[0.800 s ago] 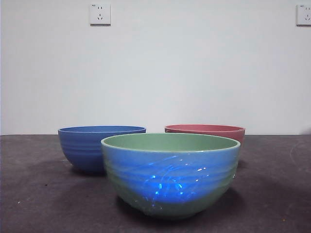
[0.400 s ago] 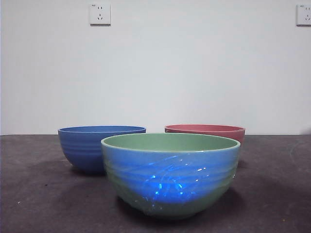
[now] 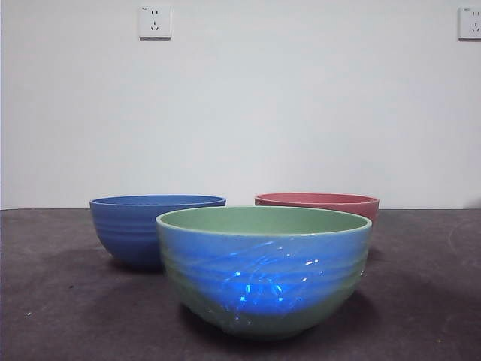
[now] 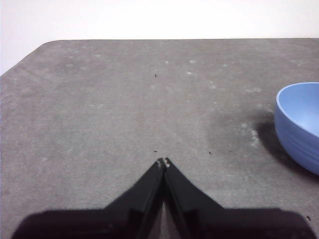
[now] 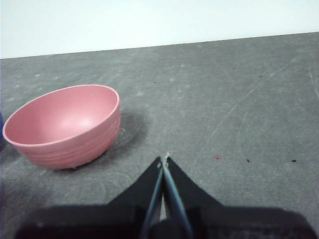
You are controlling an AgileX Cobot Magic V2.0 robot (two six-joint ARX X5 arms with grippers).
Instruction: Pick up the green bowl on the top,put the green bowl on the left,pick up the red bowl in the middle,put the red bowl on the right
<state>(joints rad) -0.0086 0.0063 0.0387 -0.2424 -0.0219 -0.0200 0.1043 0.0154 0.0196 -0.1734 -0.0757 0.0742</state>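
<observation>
Green bowl [image 3: 263, 271]: glossy, ribbed, blue glare on wall. Red bowl [image 5: 65, 124]: dull matt, faint rings. Blue bowl [image 3: 146, 229]: matt, ribbed. Table [image 4: 124, 99]: grey, matt, speckled, scuffed.

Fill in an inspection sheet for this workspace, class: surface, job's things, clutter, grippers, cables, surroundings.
Surface: dark grey table, scuffed and speckled.
Job's things: green bowl upright, nearest the front camera, blue glow on its side; red bowl upright, empty, behind it.
Clutter: blue bowl upright, beside the red one.
Grippers: left gripper shut, empty, above bare table; right gripper shut, empty, near the red bowl, not touching.
Cables: nothing seen.
Surroundings: white wall with two sockets.
</observation>
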